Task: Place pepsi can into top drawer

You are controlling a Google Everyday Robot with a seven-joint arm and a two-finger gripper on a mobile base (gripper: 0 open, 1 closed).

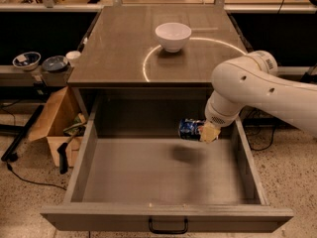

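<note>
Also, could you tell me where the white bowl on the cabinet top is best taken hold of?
Probably its rim, from straight above: the white bowl stands upright and open, and its rounded wall looks too wide to span. The end effector is over the top drawer, holding the pepsi can sideways.
</note>
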